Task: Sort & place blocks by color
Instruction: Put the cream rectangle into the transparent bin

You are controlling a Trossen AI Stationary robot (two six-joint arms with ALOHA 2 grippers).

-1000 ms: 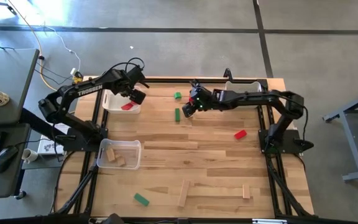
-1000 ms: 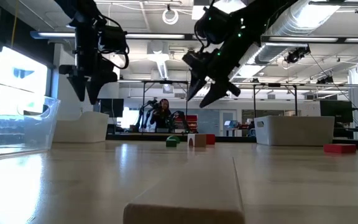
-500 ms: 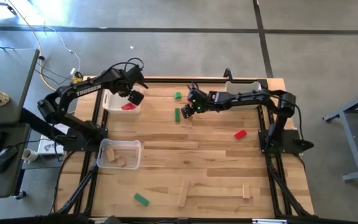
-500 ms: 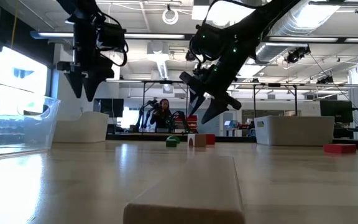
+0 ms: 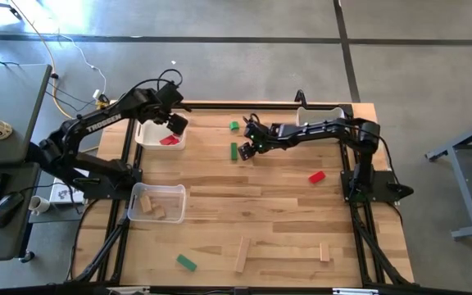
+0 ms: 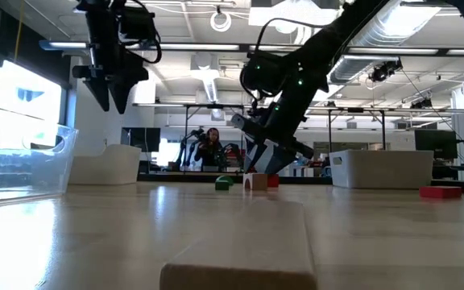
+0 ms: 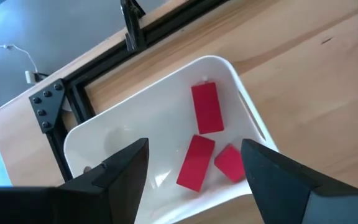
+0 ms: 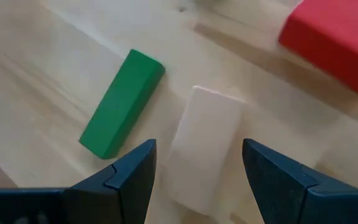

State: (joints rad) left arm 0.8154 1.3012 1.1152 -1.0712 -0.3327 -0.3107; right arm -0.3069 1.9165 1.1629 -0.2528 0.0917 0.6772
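High view shows sorting partly done: red blocks (image 5: 168, 140) binned upper left, several loose, right gripper (image 5: 248, 150) spread over a light wood block (image 8: 205, 144), left gripper (image 5: 173, 124) open, empty.

Left claw (image 5: 176, 124) hangs over the bin (image 5: 147, 136) at the surface's (image 5: 285, 213) far left, three blocks (image 7: 207, 107) inside. Right claw (image 5: 248, 148) sits mid-surface, a bar (image 8: 123, 103) beside the block (image 8: 202, 144) between its fingers.
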